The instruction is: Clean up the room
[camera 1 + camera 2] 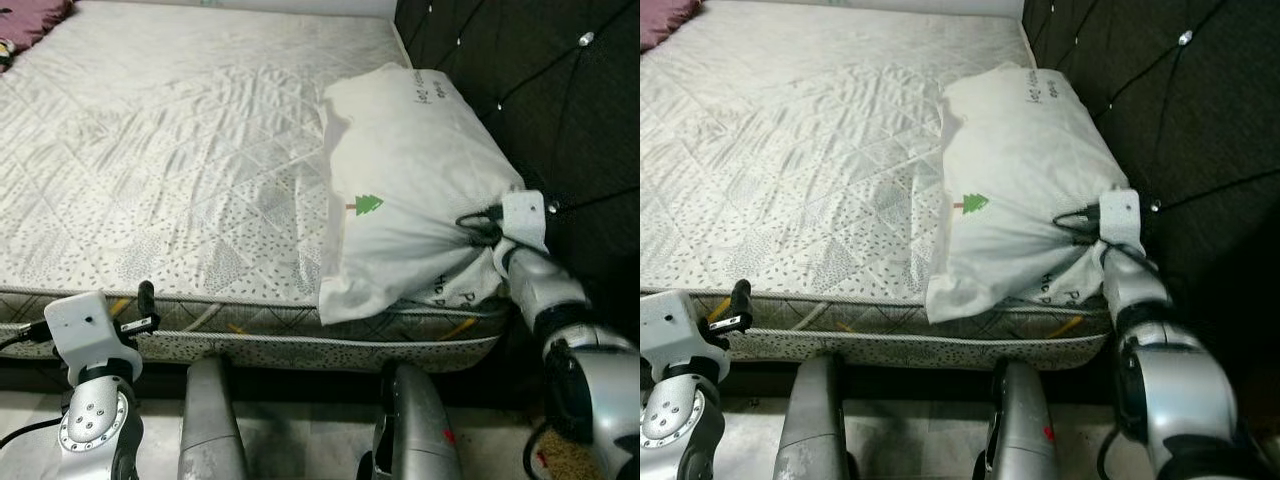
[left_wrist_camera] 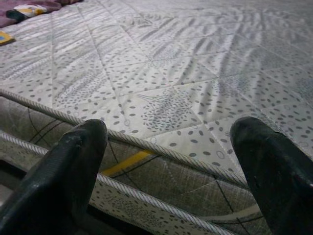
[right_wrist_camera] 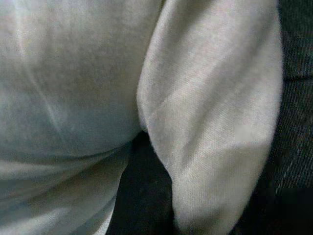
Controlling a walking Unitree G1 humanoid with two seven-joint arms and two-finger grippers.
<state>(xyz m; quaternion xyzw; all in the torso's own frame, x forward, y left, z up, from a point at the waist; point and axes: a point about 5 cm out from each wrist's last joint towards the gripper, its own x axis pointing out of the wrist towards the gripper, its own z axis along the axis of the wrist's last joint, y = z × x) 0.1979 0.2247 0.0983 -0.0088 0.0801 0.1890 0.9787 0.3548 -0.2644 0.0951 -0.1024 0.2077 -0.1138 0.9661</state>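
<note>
A bare quilted mattress point(image 1: 170, 150) with a dotted diamond pattern occupies most of the scene, its piped front edge running just in front of the robot. A dark tufted headboard point(image 1: 560, 110) with small shiny studs stands along the mattress's right side. A white pillow point(image 1: 410, 180), printed with a small green tree and some lettering, lies at the near right corner of the mattress, against the headboard, with its lower corner overhanging the front edge. A maroon cloth point(image 1: 35, 20) rests at the far left corner of the mattress.

The right gripper point(image 1: 484, 228) is at the pillow's lower right corner, where the fabric bunches into gathered folds around its fingers; the fingers are clamped on the pillow. The right wrist view shows the white fabric pressed close against the camera.

The left gripper point(image 2: 168, 161) is positioned level with the mattress's front edge, near its left end. Its two black fingers point(image 2: 68, 166) are spread apart, holding nothing.
</note>
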